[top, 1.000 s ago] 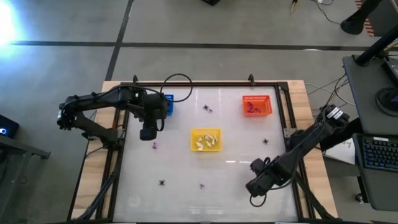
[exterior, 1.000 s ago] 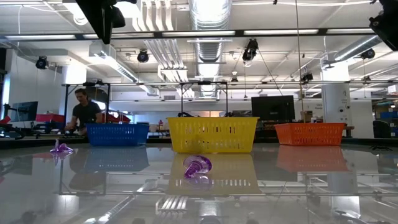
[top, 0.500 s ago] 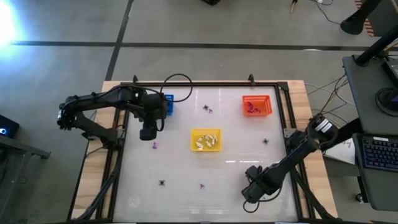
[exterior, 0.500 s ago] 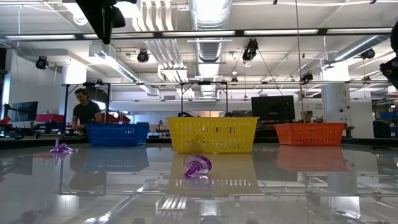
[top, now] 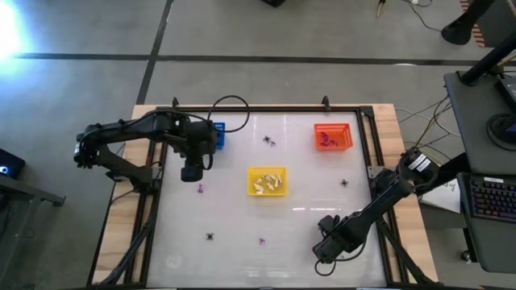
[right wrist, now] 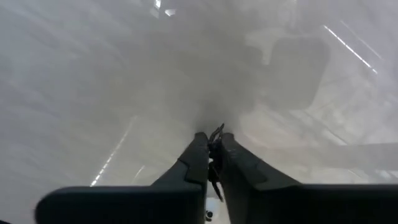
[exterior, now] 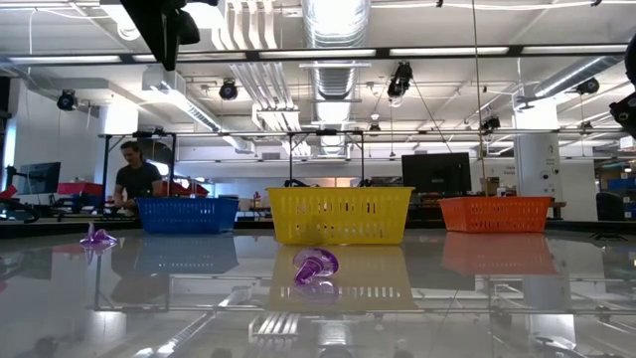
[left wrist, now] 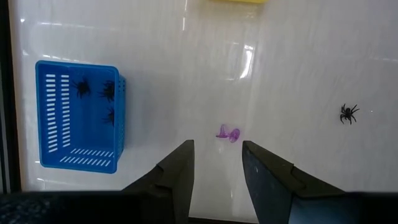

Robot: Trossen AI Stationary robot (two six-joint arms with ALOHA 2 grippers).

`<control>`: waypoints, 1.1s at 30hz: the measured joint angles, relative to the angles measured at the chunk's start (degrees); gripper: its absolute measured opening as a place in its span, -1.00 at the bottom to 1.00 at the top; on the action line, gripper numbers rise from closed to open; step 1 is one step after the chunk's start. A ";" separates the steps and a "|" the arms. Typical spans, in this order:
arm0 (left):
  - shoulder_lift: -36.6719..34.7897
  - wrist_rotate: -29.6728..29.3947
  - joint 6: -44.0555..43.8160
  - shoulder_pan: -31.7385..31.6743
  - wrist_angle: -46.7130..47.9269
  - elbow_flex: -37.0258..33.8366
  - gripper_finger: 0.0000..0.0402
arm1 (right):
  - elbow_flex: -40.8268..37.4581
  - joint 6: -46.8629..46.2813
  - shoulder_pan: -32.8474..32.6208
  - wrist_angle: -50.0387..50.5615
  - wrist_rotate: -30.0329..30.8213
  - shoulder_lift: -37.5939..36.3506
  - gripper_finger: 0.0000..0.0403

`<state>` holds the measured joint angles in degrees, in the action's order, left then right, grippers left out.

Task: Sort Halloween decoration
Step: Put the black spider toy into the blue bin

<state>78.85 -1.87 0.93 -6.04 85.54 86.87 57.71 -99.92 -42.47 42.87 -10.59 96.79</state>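
White and glossy, the surface [top: 306, 193] carries three mesh baskets: a blue basket [top: 218, 134] at the far left, a yellow basket [top: 267, 180] in the middle and an orange basket [top: 333, 136] at the far right. Three black spiders [left wrist: 94, 96] lie in the blue basket; the yellow basket holds pale trinkets [top: 267, 183] and the orange basket holds purple ones [top: 326, 139], too small to count. Loose on the surface are three purple trinkets [top: 201, 188], [top: 270, 141], [top: 261, 240] and three black spiders [top: 210, 237], [top: 343, 183]. The left hand [left wrist: 216, 163] hangs above the surface just beside the blue basket, fingers apart with a narrow gap and nothing between them; one purple trinket lies below that gap. The right hand [right wrist: 212, 154] is low at the near right of the surface, fingers closed on a small black spider [right wrist: 216, 132]. Nothing stands between either hand and the baskets. Beyond the surface, a person [exterior: 131, 177] stands in the workshop behind the blue basket.
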 joint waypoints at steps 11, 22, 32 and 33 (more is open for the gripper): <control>0.00 0.00 -1.28 0.00 1.31 -0.01 -0.41 | 1.52 -3.40 -0.14 1.77 1.32 -3.32 -0.95; -0.04 -0.02 -1.48 0.00 1.95 -0.02 -0.41 | 9.18 1.47 5.42 7.34 23.76 -10.20 -0.95; -0.22 -0.06 2.63 0.00 1.90 -0.02 -0.41 | 9.42 24.23 20.45 1.59 25.21 -14.20 -0.95; -0.33 -0.06 2.79 0.00 1.92 -0.02 -0.41 | 9.44 27.03 22.13 0.26 25.19 -14.54 -0.95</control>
<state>78.52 -1.93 3.72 -6.04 87.46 86.85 67.16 -72.90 -20.34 43.14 14.60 82.25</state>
